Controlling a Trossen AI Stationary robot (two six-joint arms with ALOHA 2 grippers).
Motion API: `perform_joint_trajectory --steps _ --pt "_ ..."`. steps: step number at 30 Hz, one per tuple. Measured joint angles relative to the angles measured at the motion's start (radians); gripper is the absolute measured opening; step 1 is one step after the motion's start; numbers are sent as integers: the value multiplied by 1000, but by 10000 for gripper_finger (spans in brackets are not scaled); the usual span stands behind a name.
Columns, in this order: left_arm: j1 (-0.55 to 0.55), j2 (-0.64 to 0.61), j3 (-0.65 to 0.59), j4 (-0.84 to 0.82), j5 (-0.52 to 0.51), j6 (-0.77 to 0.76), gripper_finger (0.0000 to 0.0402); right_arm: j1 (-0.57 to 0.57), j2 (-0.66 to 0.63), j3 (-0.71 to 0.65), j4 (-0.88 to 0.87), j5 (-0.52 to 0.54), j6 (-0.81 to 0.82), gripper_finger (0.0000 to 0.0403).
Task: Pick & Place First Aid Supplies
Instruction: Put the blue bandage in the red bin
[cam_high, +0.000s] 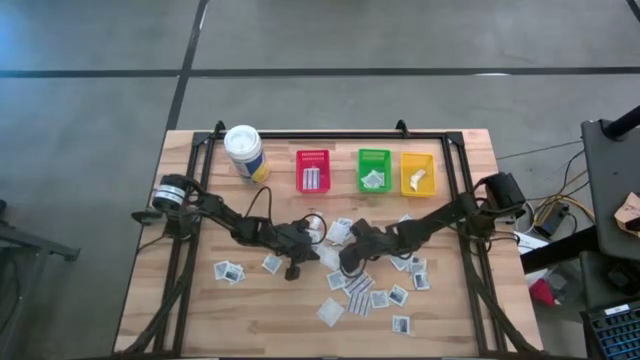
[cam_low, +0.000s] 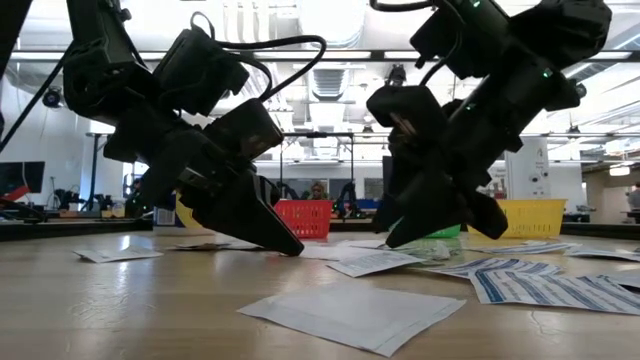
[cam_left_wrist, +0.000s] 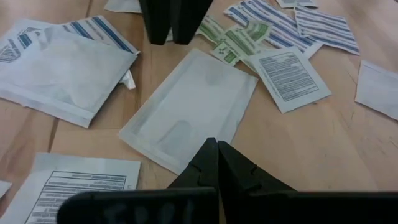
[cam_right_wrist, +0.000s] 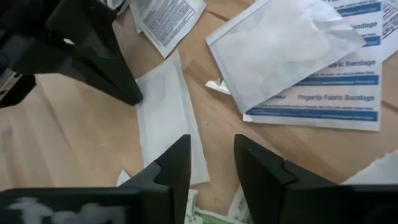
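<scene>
Both arms are bunched up in the middle of the worktop (cam_high: 190, 310), noses down over the same plain white packet (cam_left_wrist: 189, 109). The left gripper (cam_left_wrist: 216, 146) has its fingers pressed together and its tip sits on the near edge of that packet, so my read is it's pinning the thing flat rather than trying to lift it. The right gripper (cam_right_wrist: 211, 162) comes in from the other side with its fingers apart, a clear gap between them, straddling the packet's far end; nothing is clamped in there. Makes sense as a two-arm trick: thin paper on bare wood is hard to get under, so one arm holds it steady while the other tries to nip an edge. The rest of the packets (cam_high: 372, 290) are scattered loose around the middle and toward the front edge, some striped blue, some printed, a couple of fabric bandage ones (cam_right_wrist: 323, 87) lying just beside the target. Along the back edge sit the red bin (cam_high: 313, 171), green bin (cam_high: 373, 170) and yellow bin (cam_high: 417, 172), each with something already in it, plus a white canister (cam_high: 244, 152) toward the back left corner. Plenty of sorting left, I'd guess.
</scene>
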Motion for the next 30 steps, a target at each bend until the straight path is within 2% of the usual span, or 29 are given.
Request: perform_joint_trajectory --steps 5,13,23,30 --pt "0 0 -1 3 -3 0 0 -6 13 0 4 -19 11 134" --pt "9 0 -1 -5 -27 -61 0 -6 42 10 30 -50 92 121" --pt "9 0 -1 -9 -36 -183 0 -6 45 34 18 -164 156 115" --pt "9 1 -1 -10 -37 -188 0 -6 45 33 16 -208 190 106"
